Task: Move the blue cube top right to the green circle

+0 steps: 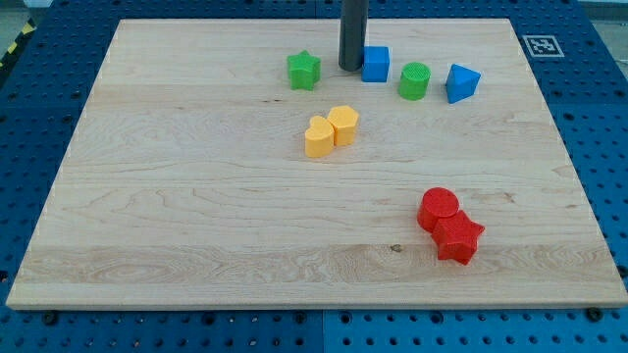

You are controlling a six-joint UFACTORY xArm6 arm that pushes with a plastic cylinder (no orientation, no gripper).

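The rod is standing near the view's top of the worktop [196, 196], its tip [352, 68] sitting just at the left face of the blue cube [376, 63], touching or very nearly so; contact itself is too fine to call. This tool is having no jaws to open or shut, being a plain dark rod, and it is gripping nothing, only pressing sideways. The blue cube is lying between the green star [304, 70] on the view's left and the green circle [414, 80] on the view's right, slightly nearer the top edge than the circle. My reading: the cube is needing to travel rightward and stay high, ending just beyond and above the circle. A straight push to the right is looking workable if the tip is keeping behind the cube's middle, otherwise the cube is likely turning off the rod. The lane is narrow: the circle is sitting close below the path, and the blue triangular block [461, 82] is waiting just past it, so a low push is risking a knock on either. The worktop's top edge is near, leaving little room to swing wide upward. Open wood is stretching across the lower left; the two yellow blocks [332, 130] and the two red blocks [449, 225] are lying well clear.
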